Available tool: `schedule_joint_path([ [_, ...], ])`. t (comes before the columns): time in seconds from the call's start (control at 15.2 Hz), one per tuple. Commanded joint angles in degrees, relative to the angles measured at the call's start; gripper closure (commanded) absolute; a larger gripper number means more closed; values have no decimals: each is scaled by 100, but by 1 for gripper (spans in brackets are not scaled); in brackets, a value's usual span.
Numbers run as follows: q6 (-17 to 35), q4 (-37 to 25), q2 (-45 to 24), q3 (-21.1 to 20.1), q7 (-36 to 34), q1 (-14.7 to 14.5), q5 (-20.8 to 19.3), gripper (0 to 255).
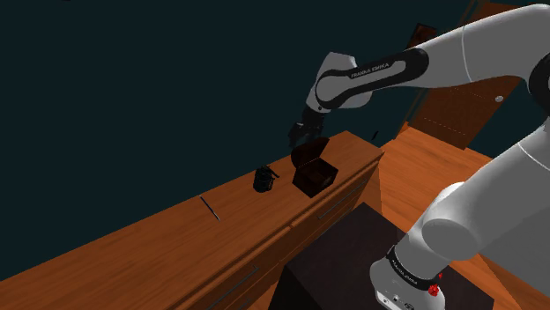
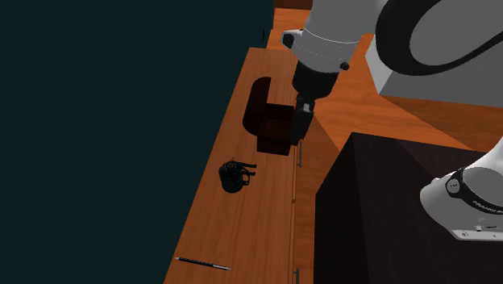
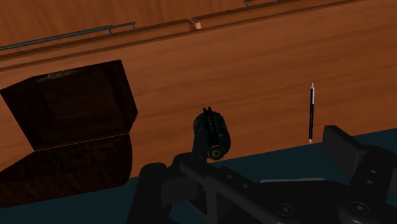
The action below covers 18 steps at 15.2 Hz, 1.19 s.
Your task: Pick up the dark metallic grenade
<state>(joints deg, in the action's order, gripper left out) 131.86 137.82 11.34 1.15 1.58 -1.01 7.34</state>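
Note:
The dark metallic grenade point(image 1: 262, 179) stands on the wooden cabinet top point(image 1: 167, 238), near its back edge; it also shows as the grenade point(image 2: 233, 176) and the grenade point(image 3: 212, 132). My gripper point(image 1: 303, 134) hangs open above the raised lid of a dark wooden box point(image 1: 313, 173), to the shoulder view's right of the grenade and well above it. In the second exterior view the gripper point(image 2: 301, 127) is over the box point(image 2: 272, 125). In the wrist view the black fingers point(image 3: 340, 147) stand apart with nothing between them, and the grenade lies just beyond them.
A thin dark pen point(image 1: 209, 208) lies on the cabinet top past the grenade, away from the box. A dark teal wall point(image 1: 132, 106) rises right behind the cabinet. Drawer handles point(image 2: 299, 153) run along its front. My dark stand point(image 1: 339, 264) sits close by.

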Motion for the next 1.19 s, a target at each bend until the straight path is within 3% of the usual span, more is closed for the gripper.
schedule_joint_path([
  [0.0,333,-119,-475,12,47,-3,41,0],
  [0.59,1345,-987,-2476,18,244,26,262,0],
  [1.12,1798,-2230,-4276,-23,340,113,386,0],
])
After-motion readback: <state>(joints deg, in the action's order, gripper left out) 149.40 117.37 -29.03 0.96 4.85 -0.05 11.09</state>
